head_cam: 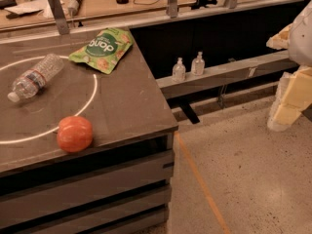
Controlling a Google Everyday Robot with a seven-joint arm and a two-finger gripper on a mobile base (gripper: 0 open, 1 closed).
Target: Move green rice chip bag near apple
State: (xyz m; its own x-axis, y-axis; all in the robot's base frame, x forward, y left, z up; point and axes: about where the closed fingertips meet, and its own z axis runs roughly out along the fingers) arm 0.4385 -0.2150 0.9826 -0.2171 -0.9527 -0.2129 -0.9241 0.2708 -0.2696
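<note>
Camera view: the only view. It looks down on the corner of a dark bench (131, 106), with speckled floor to the right.
Hand: the hand (288, 101) is at the far right edge of the frame, out over the floor and well apart from everything on the bench. Only part of it shows, so I cannot tell whether it is open or closed. Nothing is visibly held.
Green rice chip bag: the green rice chip bag (103, 48) lies flat, logo up, near the back edge of the bench. Its lower corner is close to the white ring (92, 89) marked on the top.
Apple: the apple (74, 133) sits on the ring line near the front edge, well apart from the bag.
Water bottle: the water bottle (35, 77) lies on its side inside the ring, left of the bag and behind the apple.
Ledge: 2 small pump bottles (179, 70) stand on a lower ledge past the right side of the bench.
Stage: by my judgement the move has not begun, since the bag is untouched.
Risk 1: the pouch is flat and crinkly, so a pinch may slide off or catch only a fold.
Risk 2: the apple is round and close to the front edge — a nudge from the arriving bag could roll it off the bench.
Risk 3: a low, wide sweep could clip the bottle and set it rolling.
</note>
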